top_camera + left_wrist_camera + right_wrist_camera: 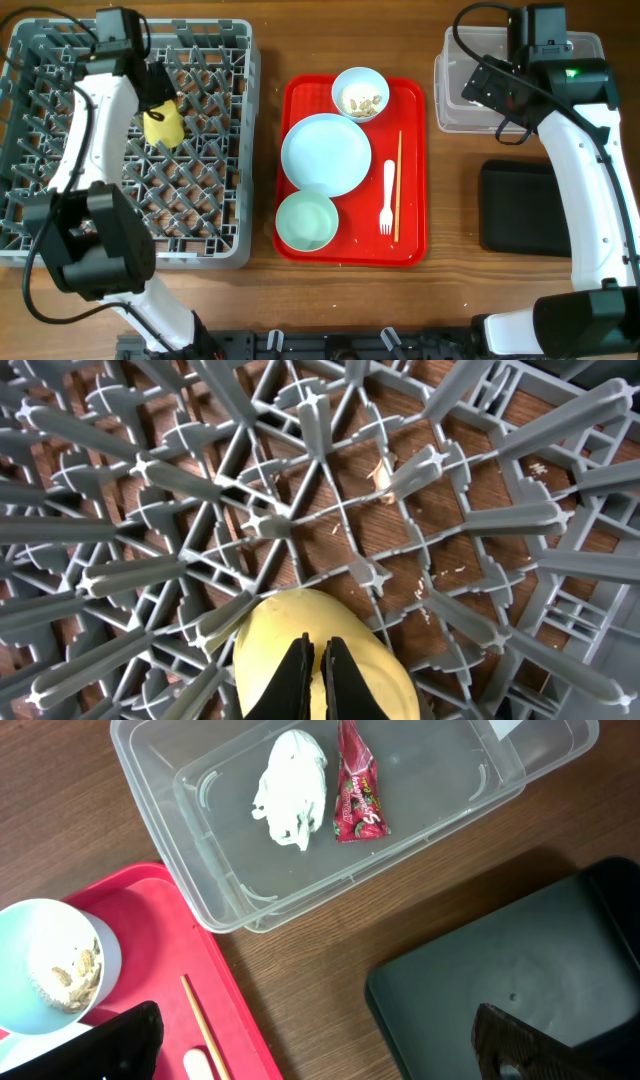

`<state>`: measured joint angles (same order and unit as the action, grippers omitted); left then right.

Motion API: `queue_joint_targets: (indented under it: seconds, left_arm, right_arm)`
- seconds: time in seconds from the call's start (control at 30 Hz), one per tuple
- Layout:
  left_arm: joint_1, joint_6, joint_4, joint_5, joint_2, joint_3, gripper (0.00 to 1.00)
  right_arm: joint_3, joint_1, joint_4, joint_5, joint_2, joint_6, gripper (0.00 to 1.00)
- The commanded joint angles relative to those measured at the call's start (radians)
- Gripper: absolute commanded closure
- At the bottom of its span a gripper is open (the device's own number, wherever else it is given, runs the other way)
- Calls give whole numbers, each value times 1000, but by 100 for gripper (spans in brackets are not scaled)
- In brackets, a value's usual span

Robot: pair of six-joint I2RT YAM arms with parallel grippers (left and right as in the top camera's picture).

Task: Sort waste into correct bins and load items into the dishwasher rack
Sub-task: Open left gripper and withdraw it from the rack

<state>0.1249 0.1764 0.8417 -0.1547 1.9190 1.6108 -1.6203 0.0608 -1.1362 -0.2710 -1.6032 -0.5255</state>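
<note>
The grey dishwasher rack [215, 190] fills the left of the table. My left gripper [318, 642] is low inside it, shut on the small yellow cup [163, 126], which sits tilted among the pegs [300, 420]. My right gripper [315, 1045] hangs open and holds nothing, over the near edge of the clear tub. Inside the clear tub [160, 780] lie the white tissue [290, 785] and the red wrapper [358, 785]. Beige food scraps [361, 100] sit in a white bowl [345, 82].
The red serving tray [412, 130] in the middle carries the light blue plate [325, 153], a mint bowl [306, 221], a white fork [387, 197] and a chopstick [398, 185]. The black tray [525, 207] lies at the right, below the tub [445, 80].
</note>
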Motion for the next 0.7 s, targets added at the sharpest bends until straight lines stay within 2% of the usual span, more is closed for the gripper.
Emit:
queue_joint_targets:
  seconds: [0.0, 0.17, 0.33, 0.47, 0.5, 0.53, 0.57, 0.63, 0.67]
  left_arm:
    - [6, -12, 45, 48, 11, -8, 96]
    - [35, 57, 91, 49, -49, -6, 96]
    - [40, 127, 85, 54, -232, -6, 96]
    - [40, 127, 161, 183, -409, -6, 93]
    - [41, 127, 198, 251, -453, -6, 89]
    - [41, 127, 227, 301, -487, -6, 80]
    - [41, 127, 261, 352, -520, -6, 59]
    - [41, 127, 350, 439, -587, -6, 39]
    - [41, 126, 411, 454, -622, -6, 36]
  right_arm:
    - [3, 3, 3, -21, 23, 9, 0]
    - [3, 3, 3, -21, 23, 9, 0]
    - [3, 3, 3, -21, 23, 9, 0]
    - [3, 3, 3, -21, 23, 10, 0]
    - [3, 3, 3, -21, 23, 9, 0]
    - [3, 3, 3, -21, 23, 9, 0]
    - [3, 3, 3, -21, 23, 9, 0]
    - [3, 3, 3, -21, 23, 10, 0]
    - [3, 3, 3, -21, 23, 9, 0]
